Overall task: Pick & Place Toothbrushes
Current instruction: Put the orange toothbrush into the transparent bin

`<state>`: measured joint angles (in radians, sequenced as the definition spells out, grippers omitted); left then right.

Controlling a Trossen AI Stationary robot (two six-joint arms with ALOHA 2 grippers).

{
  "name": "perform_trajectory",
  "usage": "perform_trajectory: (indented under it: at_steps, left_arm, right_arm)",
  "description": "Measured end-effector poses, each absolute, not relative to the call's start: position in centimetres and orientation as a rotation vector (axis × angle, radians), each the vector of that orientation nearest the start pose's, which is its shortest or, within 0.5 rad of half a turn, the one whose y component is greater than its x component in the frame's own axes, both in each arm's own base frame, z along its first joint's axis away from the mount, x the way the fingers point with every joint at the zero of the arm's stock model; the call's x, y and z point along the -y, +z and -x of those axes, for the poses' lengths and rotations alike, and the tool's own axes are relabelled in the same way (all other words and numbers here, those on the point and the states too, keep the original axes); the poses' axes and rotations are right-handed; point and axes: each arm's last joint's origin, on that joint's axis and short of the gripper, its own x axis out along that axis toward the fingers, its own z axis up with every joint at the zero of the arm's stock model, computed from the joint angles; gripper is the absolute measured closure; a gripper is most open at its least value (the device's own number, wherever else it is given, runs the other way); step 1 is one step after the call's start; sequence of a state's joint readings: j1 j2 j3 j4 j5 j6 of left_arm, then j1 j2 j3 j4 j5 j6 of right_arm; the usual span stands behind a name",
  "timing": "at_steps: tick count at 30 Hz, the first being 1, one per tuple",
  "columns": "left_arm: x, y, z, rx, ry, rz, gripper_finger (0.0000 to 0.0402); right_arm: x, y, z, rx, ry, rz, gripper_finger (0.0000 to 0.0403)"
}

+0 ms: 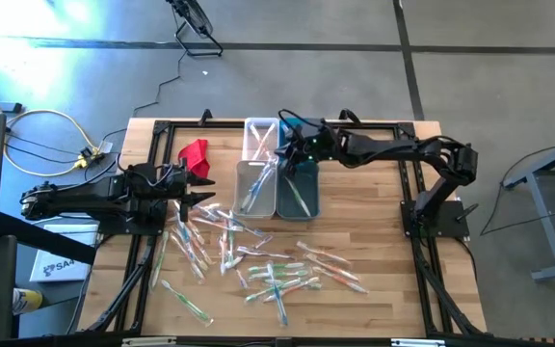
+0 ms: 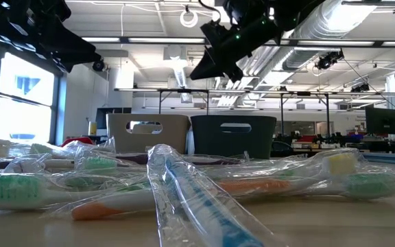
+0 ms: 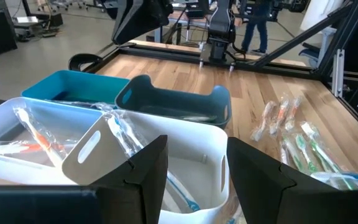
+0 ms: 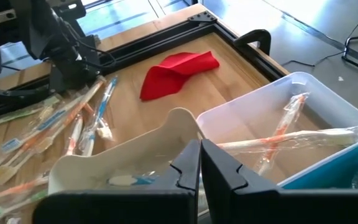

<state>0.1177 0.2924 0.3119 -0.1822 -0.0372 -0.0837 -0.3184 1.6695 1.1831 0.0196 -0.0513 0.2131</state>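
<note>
On the light wooden slatted tabletop (image 1: 374,241), a loose scatter of thin toothbrushes in clear plastic wrappers (image 1: 258,260) with pink, orange, green, blue and white handles covers the middle and near-left area. Behind the scatter sit four small rectangular plastic bins in a tight block: a white bin (image 1: 255,185), a dark grey-teal bin (image 1: 298,193), a clear-white bin (image 1: 258,138) at the back and a bright teal bin (image 3: 73,87) next to it.

A few wrapped toothbrushes already lie in the bins: orange-handled ones in the clear-white bin, visible in the right wrist view (image 4: 284,140), and a blue-handled one in the white bin (image 3: 179,193).

A crumpled red cloth (image 1: 195,154) lies on the wood left of the bins, apart from them.

The left gripper (image 1: 205,190) hangs at the left side of the table, just left of the white bin and above the edge of the toothbrush scatter. Its dark fingers (image 3: 145,174) stand apart with nothing between them.

The right gripper (image 1: 282,154) reaches in from the right and hovers over the bin block, around where the white and clear-white bins meet. Its fingers (image 4: 185,168) are pressed together, empty. In the low view it hangs well above the bins (image 2: 214,65).

Low view foreground: wrapped toothbrushes lying flat, blue-handled one closest (image 2: 197,199), orange (image 2: 115,202) and green (image 2: 12,189) behind it.
</note>
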Motion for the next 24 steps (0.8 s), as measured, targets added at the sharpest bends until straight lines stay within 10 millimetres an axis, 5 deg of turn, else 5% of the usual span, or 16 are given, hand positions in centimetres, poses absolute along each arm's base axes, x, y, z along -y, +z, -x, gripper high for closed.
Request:
perform_trajectory:
  at_steps: [10, 19, 24]
  left_arm:
    - [-1.4, 22.9, -10.6, -0.157, 0.161, 0.09, 0.0239]
    - [-1.4, 22.8, -10.6, -0.16, 0.162, 0.09, 0.0239]
    - [-1.4, 22.8, -10.6, -0.161, 0.161, 0.09, 0.0239]
  right_arm:
    - [10.3, 26.4, -35.8, -0.453, -0.296, -0.34, 0.04]
    - [4.5, 29.0, -32.5, -0.581, -0.469, -0.333, 0.04]
    - [0.8, 30.5, -30.1, -0.636, -0.424, -0.398, 0.04]
